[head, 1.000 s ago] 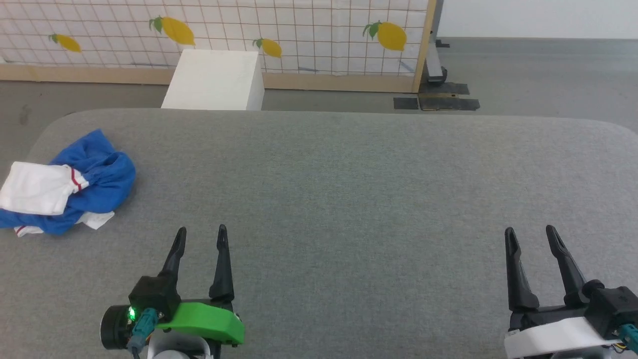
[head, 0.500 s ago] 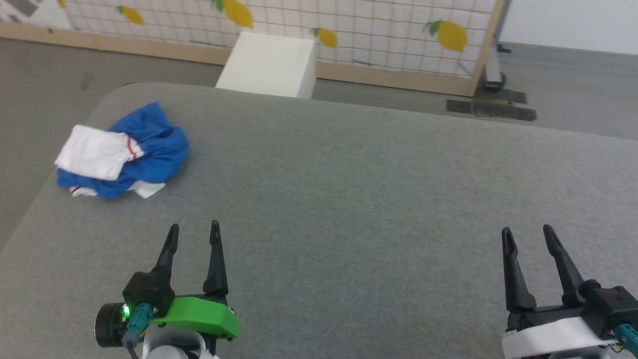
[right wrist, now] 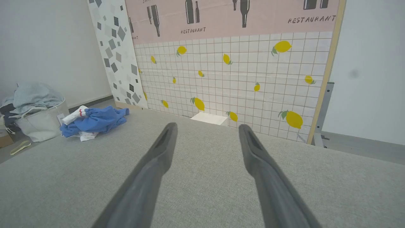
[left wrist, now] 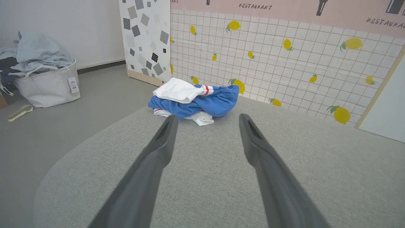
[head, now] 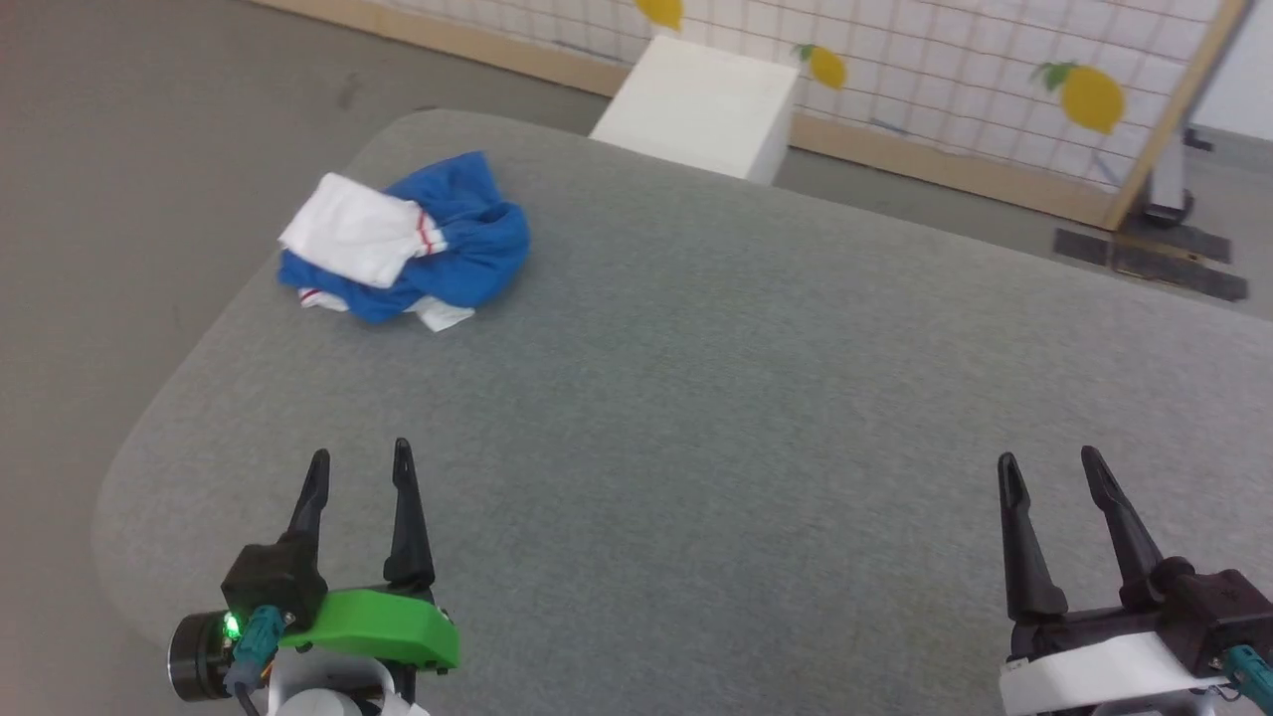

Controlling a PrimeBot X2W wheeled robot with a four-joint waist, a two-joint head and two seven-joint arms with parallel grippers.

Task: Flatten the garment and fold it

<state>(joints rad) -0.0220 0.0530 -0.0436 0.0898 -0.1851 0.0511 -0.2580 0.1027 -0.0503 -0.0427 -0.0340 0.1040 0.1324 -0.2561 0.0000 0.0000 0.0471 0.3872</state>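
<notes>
The garment (head: 408, 244) is lying crumpled in the frame's upper left, near a rounded corner of the grey table (head: 696, 398), with bunched blue folds and a white sleeve (head: 348, 229) hiding part of its surface. Bare tabletop is stretching wide to its right. The left tool (head: 360, 452) and right tool (head: 1049, 457) are hovering open and empty along the bottom edge, well apart from it.

The word "RESTAURANT" repeats in dark capitals across the pink wall band (right wrist: 221, 19). A tag (left wrist: 73, 85) on the white bag (left wrist: 47, 90) is too small to read.
</notes>
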